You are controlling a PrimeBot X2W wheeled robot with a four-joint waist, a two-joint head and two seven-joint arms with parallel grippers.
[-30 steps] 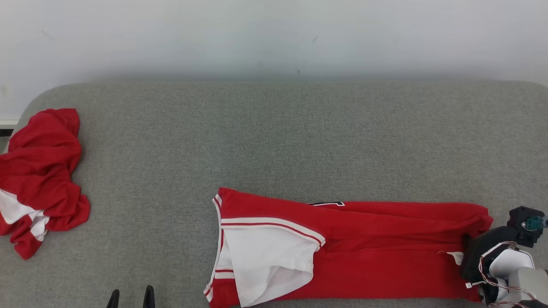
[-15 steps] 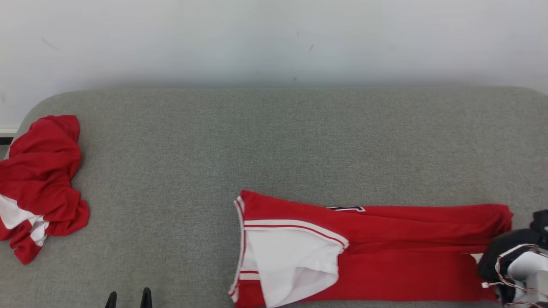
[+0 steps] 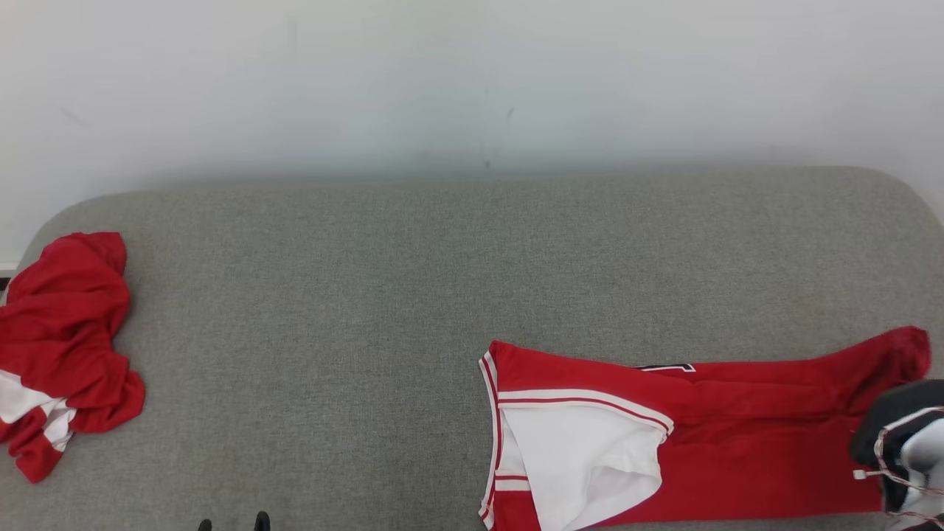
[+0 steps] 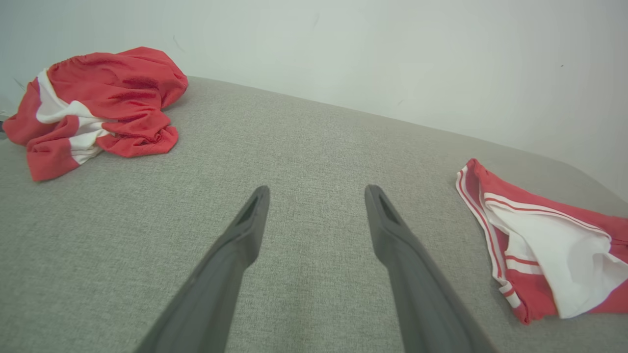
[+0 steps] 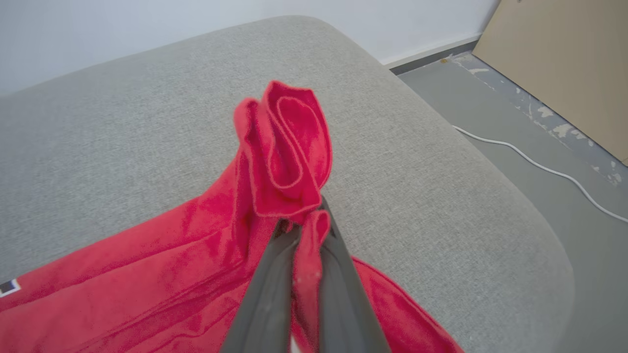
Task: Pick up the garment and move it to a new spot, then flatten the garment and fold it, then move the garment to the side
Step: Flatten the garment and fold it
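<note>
The folded red garment (image 3: 759,450) with white trim lies at the front right of the grey padded surface (image 3: 383,295), its white lining showing at the left end. My right gripper (image 5: 304,218) is shut on the garment's right end (image 5: 284,147), which bunches up above the fingers and is lifted off the pad. In the head view the right wrist (image 3: 903,442) covers that corner. My left gripper (image 4: 316,191) is open and holds nothing, hovering over bare pad to the left of the garment (image 4: 539,235); its tips (image 3: 232,523) peek in at the bottom edge.
A second red and white garment (image 3: 63,346) lies crumpled at the pad's left edge, also in the left wrist view (image 4: 98,103). A wall runs behind. Past the pad's rounded right corner are floor, a white cable (image 5: 539,166) and a beige board (image 5: 564,63).
The right gripper has dragged the folded garment to the right, away from the crumpled heap, and its right end has risen. The head camera has also shifted.
</note>
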